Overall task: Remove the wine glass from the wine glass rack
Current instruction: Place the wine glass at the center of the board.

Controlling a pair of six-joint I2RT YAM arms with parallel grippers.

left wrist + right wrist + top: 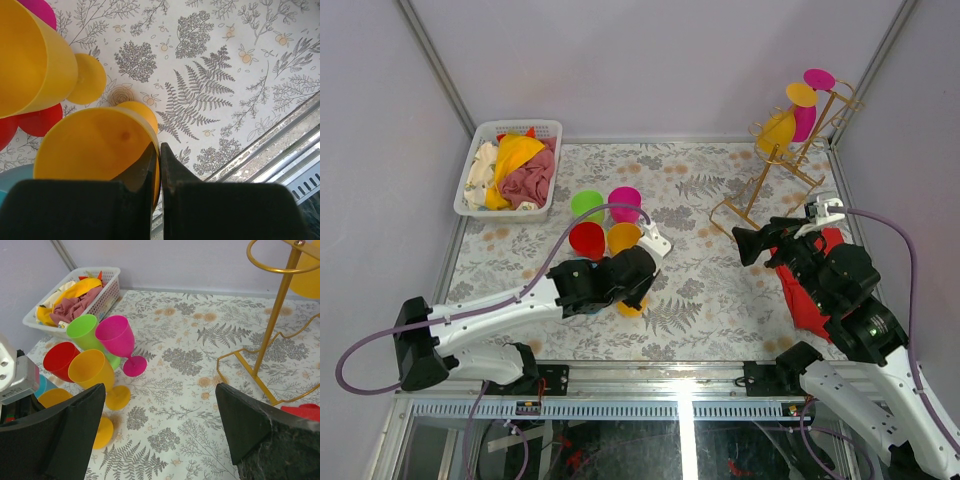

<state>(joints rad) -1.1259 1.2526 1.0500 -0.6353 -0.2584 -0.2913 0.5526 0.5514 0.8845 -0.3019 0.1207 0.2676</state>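
The gold wire wine glass rack (790, 170) stands at the table's far right, with a yellow wine glass (778, 128) and a magenta one (807, 115) hanging on it upside down. My left gripper (640, 275) is near the table's middle, shut on the rim of another yellow wine glass (95, 145): one finger inside the bowl, one outside. That glass's foot (632, 306) shows below the gripper. My right gripper (752, 243) hovers open and empty in front of the rack's base (274, 315). Its fingers (75, 425) are spread wide over bare tablecloth.
Green (587, 205), magenta (625, 200), red (587, 240) and orange (623, 237) glasses stand clustered beside my left gripper. A white slatted basket (480, 140) of cloths sits at the far left. Something red (810, 290) lies under my right arm.
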